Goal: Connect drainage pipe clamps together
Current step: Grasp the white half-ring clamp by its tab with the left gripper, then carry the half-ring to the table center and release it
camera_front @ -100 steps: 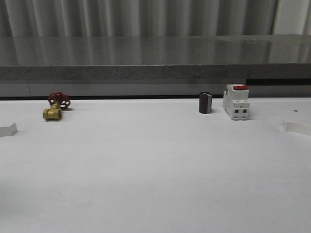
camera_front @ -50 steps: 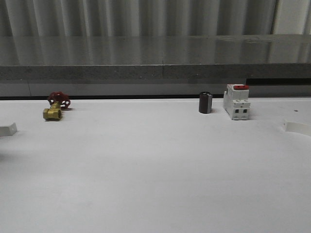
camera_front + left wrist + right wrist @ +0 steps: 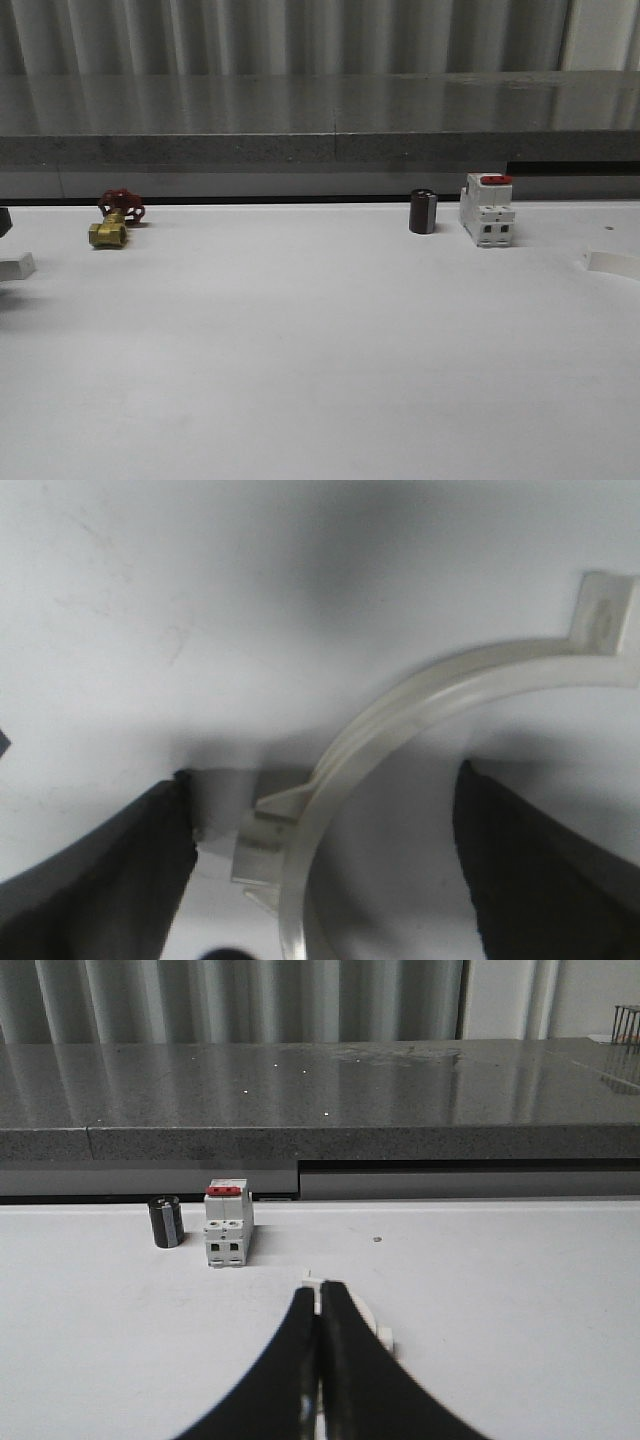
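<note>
Left gripper [image 3: 320, 880] hangs with its jaws spread wide on either side of one drainage pipe clamp [image 3: 400, 730] lying flat on the white table [image 3: 320, 350]. Since half a second ago, a dark part of it has entered the front view at the table's left edge, just above that clamp's end tab. Right gripper [image 3: 320, 1350] is pressed closed, with the other clamp [image 3: 375, 1328] just behind its fingertips. The breaker [image 3: 487, 210] hasn't moved.
</note>
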Tool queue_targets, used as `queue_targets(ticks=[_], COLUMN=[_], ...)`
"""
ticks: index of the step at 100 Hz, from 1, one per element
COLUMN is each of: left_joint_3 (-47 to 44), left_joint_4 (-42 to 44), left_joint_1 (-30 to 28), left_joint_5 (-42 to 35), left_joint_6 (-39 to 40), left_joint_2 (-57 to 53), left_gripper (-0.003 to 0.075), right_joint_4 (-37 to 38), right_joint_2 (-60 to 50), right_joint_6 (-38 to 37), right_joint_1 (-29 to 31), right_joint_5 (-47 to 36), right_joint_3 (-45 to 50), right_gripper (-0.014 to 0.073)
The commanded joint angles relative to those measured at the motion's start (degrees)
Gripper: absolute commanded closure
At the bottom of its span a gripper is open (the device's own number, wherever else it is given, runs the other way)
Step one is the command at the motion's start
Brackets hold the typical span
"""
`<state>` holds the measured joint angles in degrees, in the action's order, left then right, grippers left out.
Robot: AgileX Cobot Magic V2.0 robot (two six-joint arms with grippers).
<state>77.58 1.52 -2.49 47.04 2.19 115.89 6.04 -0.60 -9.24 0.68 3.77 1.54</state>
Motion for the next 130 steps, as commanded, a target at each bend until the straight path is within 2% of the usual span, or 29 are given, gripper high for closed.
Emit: queue_targets(ticks=[1,16,23,30,53,76,86,105,130], left_joint_3=[1.47,1.47,1.47,1.47,-0.36,-1.42,-0.63,3.61,13.49], left_joint_4=[0.10,0.10,0.10,0.10,0.41,1.10,1.10,1.10,1.10], left_joint_1=[-0.06,-0.06,-0.06,0.20,3.98,14.45,19.72,28.34,36.80], left_joint_5=[-0.65,-0.65,-0.74,-0.86,-0.49,0.71,1.60,2.24,6.16], left_joint_6=[-0.08,-0.08,-0.08,-0.08,0.31,5.93,11.29,21.70,26.69], left_joint_2=[-2.68,-2.68,-2.87,-3.42,-9.05,-13.21,-13.21,-10.79,-2.49], left_gripper=[0.0307,0.0590,0.0679,0.0720,0.0723,0.0723,0.0723,0.0723,0.0722], right_joint_4=[-0.02,-0.02,-0.02,-0.02,-0.02,-0.02,-0.02,-0.02,-0.02], right_joint_2=[-0.79,-0.79,-0.79,-0.79,-0.79,-0.79,-0.79,-0.79,-0.79], right_joint_6=[0.25,0.25,0.25,0.25,0.25,0.25,0.25,0.25,0.25], right_joint_1=[0.06,0.06,0.06,0.06,0.06,0.06,0.06,0.06,0.06], right_joint_5=[-4.65,-4.65,-4.65,-4.65,-4.65,-4.65,-4.65,-4.65,-4.65], right_joint_3=[-0.90,-0.90,-0.90,-0.90,-0.90,-0.90,-0.90,-0.90,-0.90], right_gripper=[0.0660,0.0660,0.0660,0.0660,0.0660,0.0660,0.0660,0.0660,0.0660])
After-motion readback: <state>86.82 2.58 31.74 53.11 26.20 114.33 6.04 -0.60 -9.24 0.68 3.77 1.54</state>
